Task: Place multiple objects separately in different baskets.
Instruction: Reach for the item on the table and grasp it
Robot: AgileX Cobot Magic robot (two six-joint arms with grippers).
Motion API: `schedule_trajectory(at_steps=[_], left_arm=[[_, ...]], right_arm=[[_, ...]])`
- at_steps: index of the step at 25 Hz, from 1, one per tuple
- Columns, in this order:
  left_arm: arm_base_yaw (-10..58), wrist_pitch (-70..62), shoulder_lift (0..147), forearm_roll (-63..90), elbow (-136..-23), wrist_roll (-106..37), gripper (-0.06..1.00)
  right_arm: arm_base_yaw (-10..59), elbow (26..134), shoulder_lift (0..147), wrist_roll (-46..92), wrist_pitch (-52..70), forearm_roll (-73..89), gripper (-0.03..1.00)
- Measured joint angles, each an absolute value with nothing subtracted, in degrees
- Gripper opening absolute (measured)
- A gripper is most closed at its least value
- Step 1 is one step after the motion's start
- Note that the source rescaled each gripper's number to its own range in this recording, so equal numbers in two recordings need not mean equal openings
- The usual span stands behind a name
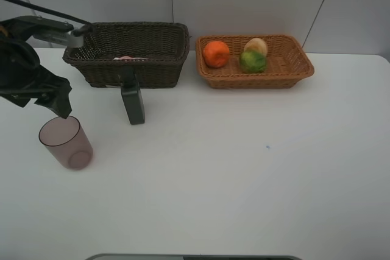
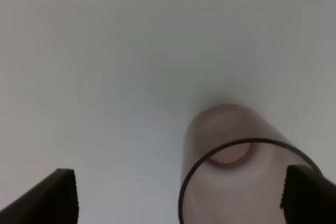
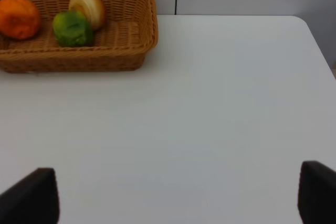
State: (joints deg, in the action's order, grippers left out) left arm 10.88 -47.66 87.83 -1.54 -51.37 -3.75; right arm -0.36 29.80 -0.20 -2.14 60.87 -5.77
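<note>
A translucent purplish cup (image 1: 66,142) stands upright on the white table at the left. My left gripper (image 1: 59,106) hangs just above and behind its rim. In the left wrist view this gripper (image 2: 181,199) is open, with the cup (image 2: 236,166) between the fingers, close to one fingertip (image 2: 310,192). A dark rectangular bottle (image 1: 133,103) stands in front of the dark brown basket (image 1: 152,72), which holds the pink bottle (image 1: 125,58). The orange-tan basket (image 1: 292,68) holds the orange (image 1: 216,53), the peach (image 1: 256,45) and the green fruit (image 1: 252,61). My right gripper (image 3: 173,199) is open and empty over bare table.
The right wrist view shows the orange-tan basket (image 3: 131,51) with the orange (image 3: 18,17), green fruit (image 3: 71,27) and peach (image 3: 89,8), and the table's far right edge (image 3: 315,40). A wall stands right behind both baskets.
</note>
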Motion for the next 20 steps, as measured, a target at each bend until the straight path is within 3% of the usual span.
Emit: schedule_trajectory(at_steps=[20], left_arm=[[10.9, -33.3, 96.0, -4.4, -44.4, -4.8, 1.0]], right_arm=[[-0.4, 29.8, -0.2, -2.1, 60.9, -5.8, 0.92]])
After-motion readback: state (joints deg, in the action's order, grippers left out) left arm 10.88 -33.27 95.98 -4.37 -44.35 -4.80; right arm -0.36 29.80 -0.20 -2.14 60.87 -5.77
